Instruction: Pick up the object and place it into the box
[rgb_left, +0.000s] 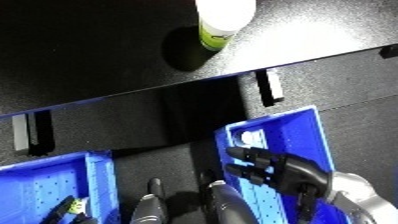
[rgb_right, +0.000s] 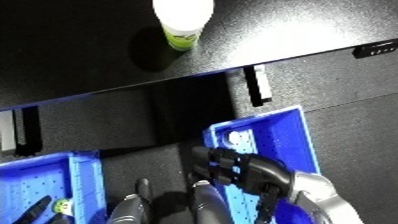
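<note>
A white bottle (rgb_left: 219, 19) with a green label stands on the black table (rgb_left: 98, 50), near its front edge. It is far from both hands. My right hand (rgb_left: 293, 171) hovers over the right blue bin (rgb_left: 309, 131), fingers relaxed and pointing left, with nothing in it. My left hand (rgb_left: 222, 201) shows only as black fingertips at the bottom edge, over the left bin. It is open and holds nothing.
A second blue bin (rgb_left: 96, 172) sits at the lower left, with a small green and white item (rgb_left: 78, 204) inside. Both bins lie below the table's front edge (rgb_left: 178, 87). Pale table brackets (rgb_left: 271, 86) hang under that edge.
</note>
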